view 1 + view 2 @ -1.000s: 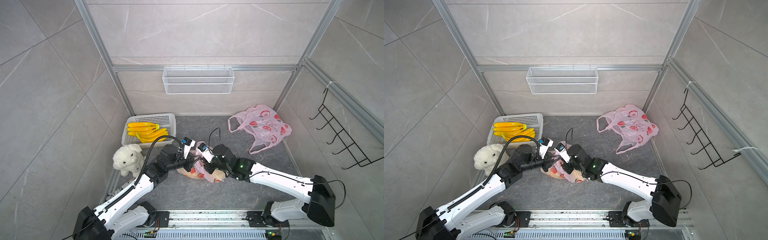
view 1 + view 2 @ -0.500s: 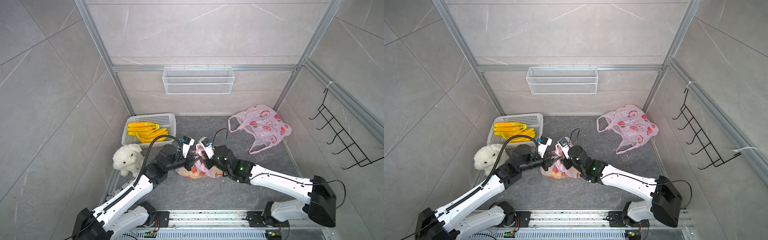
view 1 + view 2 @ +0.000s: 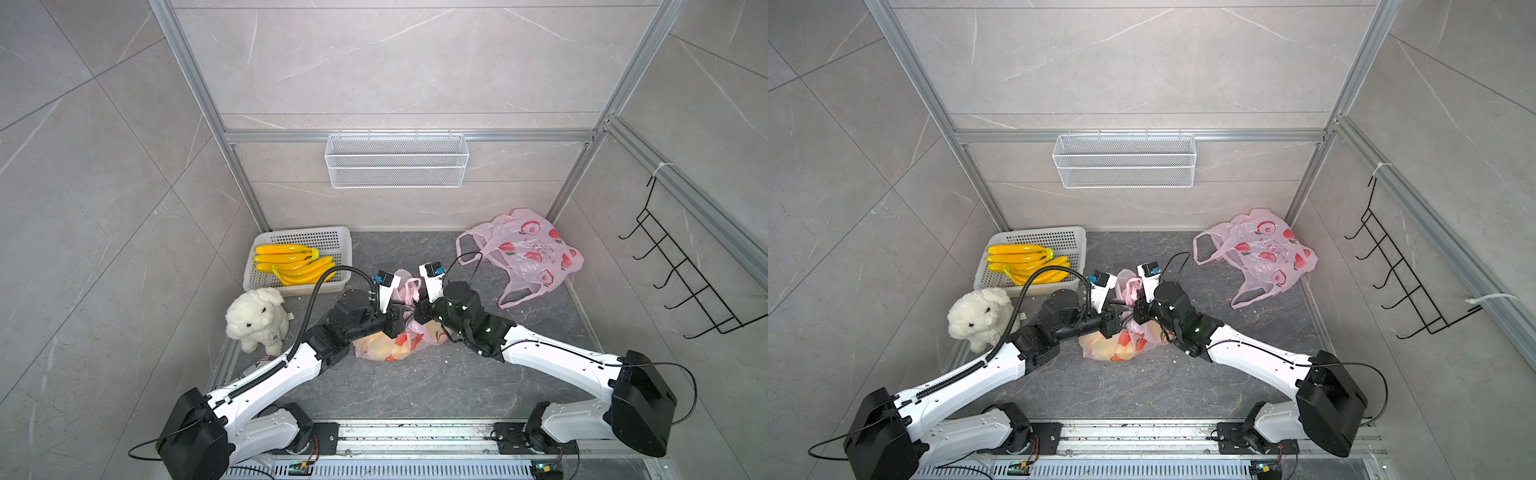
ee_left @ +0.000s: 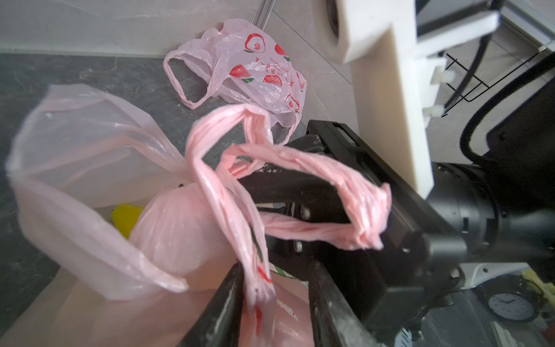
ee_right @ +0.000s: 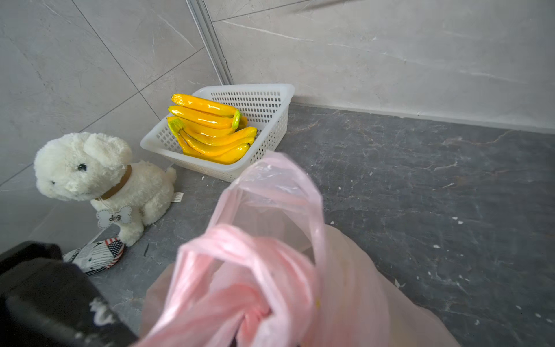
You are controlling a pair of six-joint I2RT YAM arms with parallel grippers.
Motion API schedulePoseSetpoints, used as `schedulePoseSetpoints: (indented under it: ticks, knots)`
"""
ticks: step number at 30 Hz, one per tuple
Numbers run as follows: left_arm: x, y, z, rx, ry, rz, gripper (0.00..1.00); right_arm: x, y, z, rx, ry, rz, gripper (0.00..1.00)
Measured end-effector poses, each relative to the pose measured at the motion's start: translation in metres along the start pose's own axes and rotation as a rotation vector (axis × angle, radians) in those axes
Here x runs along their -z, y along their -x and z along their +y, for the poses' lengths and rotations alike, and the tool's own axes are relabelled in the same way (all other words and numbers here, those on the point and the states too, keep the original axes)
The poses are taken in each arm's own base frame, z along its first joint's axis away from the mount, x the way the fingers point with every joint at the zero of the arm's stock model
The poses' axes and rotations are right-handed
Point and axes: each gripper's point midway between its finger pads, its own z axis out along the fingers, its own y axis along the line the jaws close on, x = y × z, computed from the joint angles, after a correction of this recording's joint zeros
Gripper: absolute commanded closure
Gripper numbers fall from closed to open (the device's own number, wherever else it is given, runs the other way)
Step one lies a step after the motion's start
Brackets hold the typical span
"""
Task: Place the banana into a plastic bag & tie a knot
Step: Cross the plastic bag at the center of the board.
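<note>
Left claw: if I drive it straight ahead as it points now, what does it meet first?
The twisted pink plastic bag handle lying between its open jaws; just behind, probably the right claw.

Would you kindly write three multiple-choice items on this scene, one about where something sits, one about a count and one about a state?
1. Where is the white plush dog?
A. Beside the white perforated plastic basket
B. Inside that basket
C. On top of a pink bag

2. How many pink printed plastic bags are in view?
A. One
B. Two
C. Three

3. What state is the central pink plastic bag in?
A. Empty and flat
B. Holding something yellow
C. Folded up neatly

Answers:
1 A: the dog sits on the floor next to the basket's front corner.
2 B: there is the central one, plus a spare pink plastic bag near the back corner.
3 B: a yellow banana shows through its open mouth in the left wrist view.
</note>
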Motion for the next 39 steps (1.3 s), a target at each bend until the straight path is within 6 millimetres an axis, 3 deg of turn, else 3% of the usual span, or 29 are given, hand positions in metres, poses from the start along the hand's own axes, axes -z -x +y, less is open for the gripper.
schedulePoseSetpoints:
  ticks: [6, 10, 12, 15, 18, 22, 25, 28, 33, 39]
  knots:
    - [0.037, 0.000, -0.005, -0.034, 0.049, -0.039, 0.38, -0.003, -0.004, 0.015, -0.054, 0.121, -0.003, 1.00]
    - [0.071, 0.025, -0.019, -0.086, 0.085, -0.132, 0.40, -0.007, -0.006, 0.015, -0.065, 0.137, -0.006, 1.00]
    - [0.080, 0.042, -0.018, -0.100, 0.135, -0.167, 0.45, -0.008, -0.006, 0.016, -0.065, 0.144, -0.007, 1.00]
    - [0.082, 0.067, -0.010, -0.110, 0.224, -0.185, 0.59, -0.008, -0.004, 0.017, -0.064, 0.152, -0.014, 1.00]
    - [0.072, 0.077, 0.008, -0.100, 0.306, -0.159, 0.62, -0.008, -0.004, 0.018, -0.064, 0.156, -0.015, 1.00]
    - [0.046, 0.057, 0.044, -0.056, 0.391, -0.032, 0.68, -0.008, -0.006, 0.018, -0.063, 0.156, -0.013, 1.00]
    - [0.031, 0.037, 0.058, -0.031, 0.404, 0.065, 0.73, -0.008, -0.006, 0.017, -0.063, 0.156, -0.013, 1.00]
    - [0.021, 0.023, 0.053, -0.017, 0.348, 0.127, 0.74, -0.008, -0.006, 0.017, -0.063, 0.155, -0.014, 1.00]
    - [0.013, 0.012, 0.034, 0.005, 0.209, 0.114, 0.67, -0.008, -0.006, 0.017, -0.064, 0.152, -0.016, 1.00]
    - [0.001, -0.026, 0.037, 0.118, 0.123, 0.103, 0.61, -0.009, -0.007, 0.019, -0.065, 0.167, -0.012, 1.00]
